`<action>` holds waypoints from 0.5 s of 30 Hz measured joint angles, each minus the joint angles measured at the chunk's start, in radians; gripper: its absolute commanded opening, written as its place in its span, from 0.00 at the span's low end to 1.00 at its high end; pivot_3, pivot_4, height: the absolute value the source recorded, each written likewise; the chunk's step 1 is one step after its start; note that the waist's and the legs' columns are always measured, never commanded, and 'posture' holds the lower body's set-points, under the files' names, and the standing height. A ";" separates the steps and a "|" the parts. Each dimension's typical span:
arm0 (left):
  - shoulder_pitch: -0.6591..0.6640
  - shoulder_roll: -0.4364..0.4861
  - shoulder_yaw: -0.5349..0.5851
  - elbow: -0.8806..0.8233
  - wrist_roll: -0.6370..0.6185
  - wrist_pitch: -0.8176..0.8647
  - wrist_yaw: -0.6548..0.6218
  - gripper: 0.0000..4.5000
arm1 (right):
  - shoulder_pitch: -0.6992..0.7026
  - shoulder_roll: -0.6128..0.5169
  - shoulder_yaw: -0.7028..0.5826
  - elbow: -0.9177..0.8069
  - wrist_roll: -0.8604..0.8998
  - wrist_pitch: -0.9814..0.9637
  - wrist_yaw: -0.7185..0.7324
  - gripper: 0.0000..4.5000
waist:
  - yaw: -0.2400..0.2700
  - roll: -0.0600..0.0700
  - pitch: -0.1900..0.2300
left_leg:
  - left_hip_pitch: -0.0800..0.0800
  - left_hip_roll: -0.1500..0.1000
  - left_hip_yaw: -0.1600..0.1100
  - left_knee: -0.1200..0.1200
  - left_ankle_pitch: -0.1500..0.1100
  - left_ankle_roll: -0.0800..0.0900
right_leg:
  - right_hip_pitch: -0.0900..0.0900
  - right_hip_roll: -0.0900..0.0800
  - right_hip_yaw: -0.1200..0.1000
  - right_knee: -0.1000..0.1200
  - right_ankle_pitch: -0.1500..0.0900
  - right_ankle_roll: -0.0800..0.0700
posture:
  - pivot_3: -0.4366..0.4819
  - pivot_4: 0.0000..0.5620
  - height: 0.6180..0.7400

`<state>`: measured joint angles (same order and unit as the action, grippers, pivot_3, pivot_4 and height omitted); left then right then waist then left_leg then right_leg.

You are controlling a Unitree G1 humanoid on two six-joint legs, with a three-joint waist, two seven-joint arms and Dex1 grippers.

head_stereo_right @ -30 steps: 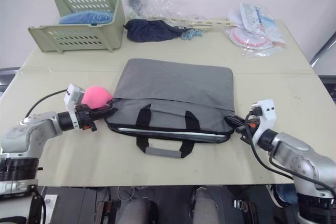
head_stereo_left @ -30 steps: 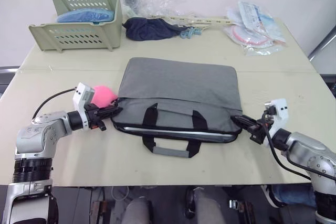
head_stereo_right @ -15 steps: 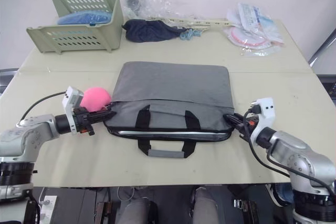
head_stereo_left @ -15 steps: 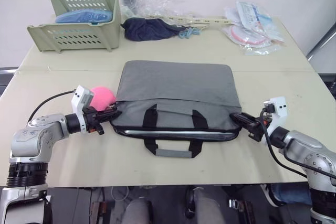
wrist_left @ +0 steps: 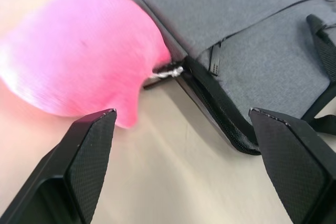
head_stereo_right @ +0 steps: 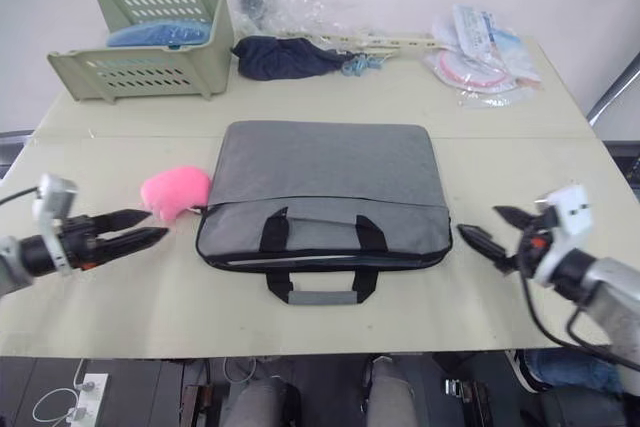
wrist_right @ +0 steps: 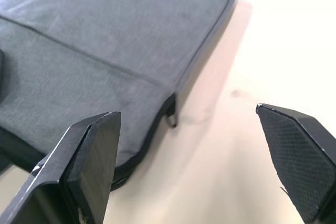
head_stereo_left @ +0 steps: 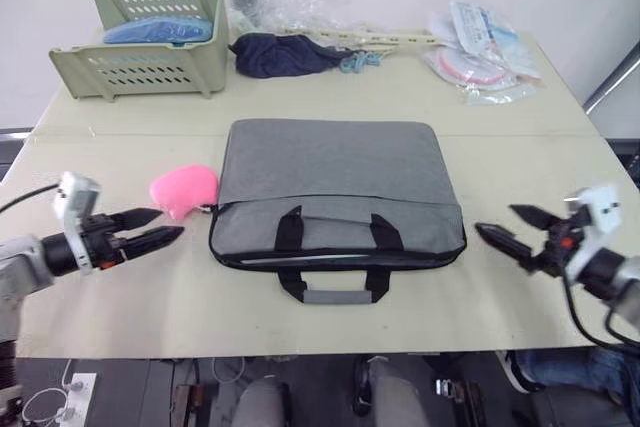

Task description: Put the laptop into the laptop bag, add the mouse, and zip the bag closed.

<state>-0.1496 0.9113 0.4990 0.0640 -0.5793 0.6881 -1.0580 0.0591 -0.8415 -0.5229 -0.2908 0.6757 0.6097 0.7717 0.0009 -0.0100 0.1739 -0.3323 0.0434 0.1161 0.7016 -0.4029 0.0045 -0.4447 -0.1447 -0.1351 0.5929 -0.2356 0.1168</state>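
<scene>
Bench (head_stereo_left: 120, 287) carries, at its far left, a pale green slotted basket (head_stereo_left: 150, 39) holding a blue item (head_stereo_left: 162, 28) whose nature cannot be made out. Left hand (head_stereo_left: 158, 226) hovers low over the near left of the bench with both fingers spread apart, holding nothing, its tips pointing toward a pink rounded toy (head_stereo_left: 184, 190). The toy lies just beside the left end of the grey laptop bag (head_stereo_left: 335, 182); in the left wrist view a small metal clip (wrist_left: 167, 71) joins the toy's edge to the bag's zip corner. The bag lies flat at bench centre, black handles (head_stereo_left: 338, 262) toward the near edge. Its mouth is still open along the near side; the laptop's pale edge shows in it, but the mouse can't be confirmed inside it. Right hand (head_stereo_left: 508, 226) sits just off the bag's right end, fingers wide apart and empty, clear of the bag. Far side, left to right: a dark cloth (head_stereo_left: 285, 53), crumpled clear plastic (head_stereo_left: 285, 2), and packets in clear wrappers (head_stereo_left: 480, 42).
</scene>
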 measured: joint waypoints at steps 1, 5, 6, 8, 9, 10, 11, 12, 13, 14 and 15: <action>0.002 0.009 0.012 0.019 0.004 -0.029 -0.006 0.98 | 0.006 -0.013 -0.004 0.019 -0.019 -0.027 0.021 1.00 | 0.000 0.000 0.000 | 0.000 0.000 0.000 0.000 0.000 0.000 | 0.000 0.000 0.000 0.000 0.000 0.000 | 0.48 0.27 1.00; -0.015 0.014 0.028 0.198 0.112 -0.301 0.011 0.98 | 0.046 -0.055 0.006 0.159 -0.164 -0.221 0.099 1.00 | -0.003 0.000 0.000 | 0.001 0.000 0.001 -0.001 0.000 0.000 | 0.000 0.000 0.000 -0.001 0.000 0.000 | 0.48 0.27 1.00; -0.032 0.012 0.028 0.255 0.136 -0.377 0.014 0.98 | 0.048 -0.058 0.008 0.197 -0.194 -0.266 0.118 1.00 | -0.004 0.000 0.000 | 0.001 0.000 0.001 -0.002 0.000 0.000 | 0.000 0.000 0.000 -0.001 0.000 0.000 | 0.48 0.27 1.00; -0.067 0.023 0.017 0.365 0.188 -0.520 0.014 0.98 | 0.047 -0.081 0.022 0.287 -0.259 -0.376 0.154 1.00 | -0.005 0.000 0.000 | 0.001 0.000 0.002 -0.002 0.000 0.000 | 0.000 0.000 0.000 -0.001 0.000 0.000 | 0.48 0.27 1.00; -0.078 0.046 -0.005 0.428 0.223 -0.594 0.008 0.98 | 0.043 -0.092 0.024 0.341 -0.286 -0.433 0.174 1.00 | -0.007 0.000 0.000 | 0.001 0.000 0.002 -0.002 0.000 0.000 | 0.000 0.000 0.000 -0.001 0.000 0.000 | 0.48 0.27 1.00; -0.090 0.060 -0.017 0.478 0.246 -0.635 0.004 0.98 | 0.037 -0.100 0.024 0.385 -0.303 -0.469 0.189 1.00 | -0.008 0.001 0.000 | 0.002 0.000 0.003 -0.003 0.000 0.000 | 0.000 0.000 0.000 -0.001 0.000 0.000 | 0.48 0.27 1.00; -0.106 0.068 -0.023 0.514 0.257 -0.655 0.000 0.98 | 0.031 -0.100 0.024 0.418 -0.312 -0.491 0.199 1.00 | -0.008 0.001 0.000 | 0.002 0.000 0.003 -0.003 0.000 0.000 | 0.000 0.000 0.000 -0.001 0.000 0.000 | 0.48 0.27 1.00; -0.131 0.072 -0.034 0.556 0.261 -0.670 -0.008 0.98 | 0.023 -0.100 0.026 0.449 -0.316 -0.513 0.213 1.00 | -0.008 0.001 0.000 | 0.002 0.000 0.003 -0.002 0.000 0.000 | 0.000 0.000 0.000 -0.001 0.000 0.000 | 0.48 0.27 1.00; -0.147 0.072 -0.039 0.582 0.262 -0.682 -0.014 0.98 | 0.015 -0.100 0.028 0.465 -0.319 -0.526 0.221 1.00 | -0.008 0.001 0.000 | 0.002 0.000 0.003 -0.002 0.000 0.000 | 0.000 0.000 0.000 -0.001 0.000 0.000 | 0.48 0.27 1.00; -0.157 0.072 -0.042 0.594 0.264 -0.690 -0.015 0.98 | 0.006 -0.100 0.029 0.477 -0.322 -0.537 0.228 1.00 | -0.009 0.001 0.000 | 0.002 0.000 0.003 -0.002 0.000 0.000 | 0.000 0.000 0.000 -0.001 0.000 0.000 | 0.48 0.27 1.00; -0.164 0.072 -0.044 0.607 0.264 -0.698 -0.016 0.98 | -0.006 -0.100 0.029 0.484 -0.322 -0.544 0.230 1.00 | -0.010 0.001 0.000 | 0.002 0.000 0.003 -0.002 0.000 0.000 | 0.000 0.000 0.000 -0.001 0.000 0.000 | 0.48 0.27 1.00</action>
<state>-0.3140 0.9829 0.4553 0.6713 -0.3156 -0.0098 -1.0745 0.0530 -0.9418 -0.4938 0.1933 0.3537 0.0658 1.0016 -0.0093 -0.0091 0.1744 -0.3305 0.0434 0.1191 0.6994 -0.4030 0.0048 -0.4447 -0.1446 -0.1348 0.5924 -0.2355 0.1171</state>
